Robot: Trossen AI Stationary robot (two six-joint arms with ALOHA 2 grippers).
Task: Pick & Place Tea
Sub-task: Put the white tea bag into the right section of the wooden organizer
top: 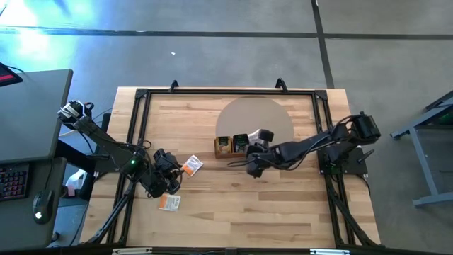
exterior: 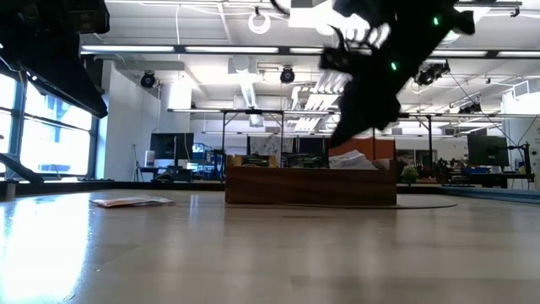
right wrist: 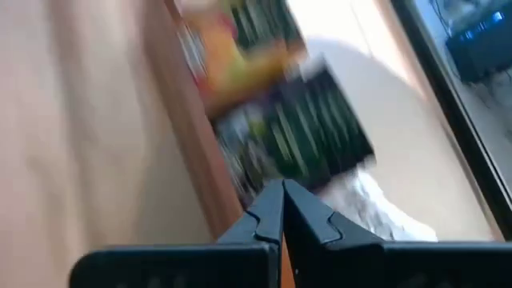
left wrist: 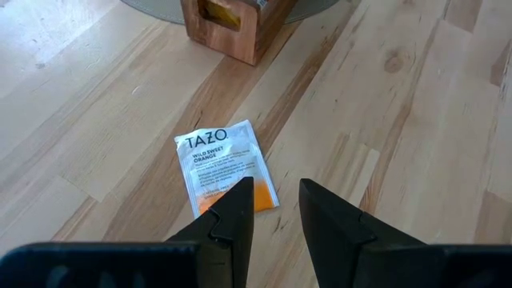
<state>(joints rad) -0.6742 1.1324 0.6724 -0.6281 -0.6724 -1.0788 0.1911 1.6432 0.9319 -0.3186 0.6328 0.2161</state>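
My right gripper (right wrist: pixel 282 210) hangs just above the wooden tray (top: pixel 225 146), fingers pressed together on nothing. My left gripper (left wrist: pixel 276 210), fingers parted, hovers over a white-and-orange tea packet (left wrist: pixel 226 166) lying left of that tray.

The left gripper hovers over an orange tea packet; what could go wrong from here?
1. The left gripper stands over one corner of the flat white-and-orange packet, so its fingertips may slide off or only push it.
2. The right gripper, shut by the wooden tray, could bump the tray and shift it.
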